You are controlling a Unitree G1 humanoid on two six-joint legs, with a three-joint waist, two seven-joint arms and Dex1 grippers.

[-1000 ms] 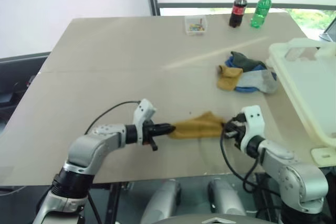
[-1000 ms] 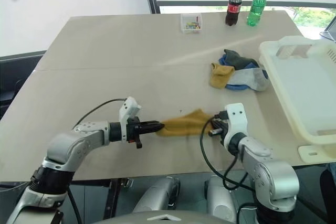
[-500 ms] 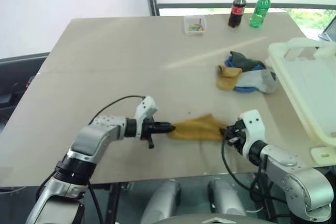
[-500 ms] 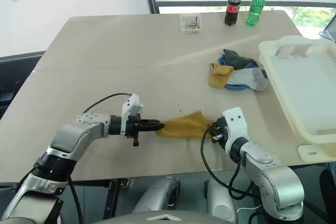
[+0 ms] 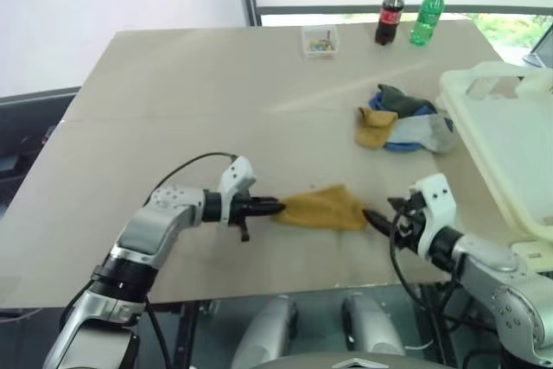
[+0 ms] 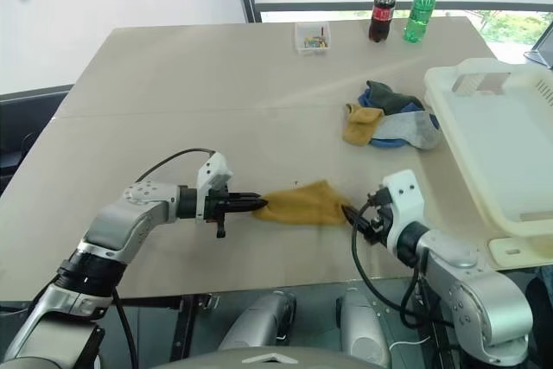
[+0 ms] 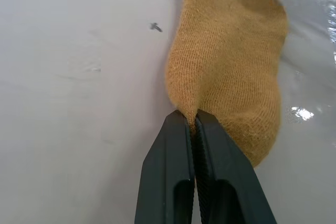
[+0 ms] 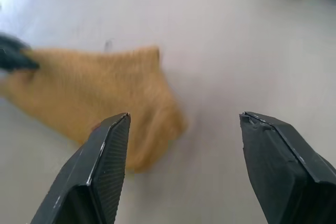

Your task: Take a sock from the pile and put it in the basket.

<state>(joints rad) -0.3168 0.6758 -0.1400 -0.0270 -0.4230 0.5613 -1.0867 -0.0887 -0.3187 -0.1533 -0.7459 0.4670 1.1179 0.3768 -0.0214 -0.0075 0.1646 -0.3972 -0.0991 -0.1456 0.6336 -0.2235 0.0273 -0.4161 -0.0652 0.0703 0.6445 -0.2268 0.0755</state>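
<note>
Left eye view showed the mustard-yellow sock [image 5: 321,208] lying flat on the surface [image 5: 190,118], well apart from the pile [image 5: 403,122] and nearer the robot, its long axis running crosswise between the two arms. The left end effector [image 5: 275,207] met the sock at its left end; in the left wrist view its black fingers [image 7: 181,145] stood pressed narrowly together with a fold of the knit pinched between them, so it held the sock by that edge. At the sock's other end the right end effector [image 5: 378,218] sat just beside the fabric but apart from it — its jaws stood wide, with nothing between them in the right wrist view, and the sock lay ahead of and toward one finger rather than centred in the gap.

The cream-white basket [image 5: 510,131] stood at the right edge of the surface, beyond the right arm, so the sock lay well apart from it and the arm gripping it was the farther of the two from the goal. The right arm was plainly nearer the basket. The left forearm reached in low and roughly level, pointing across toward the right; the right forearm came in from the near right corner, its end effector angled toward the sock's free end — a carry across to the right seemed the likely demand.
</note>
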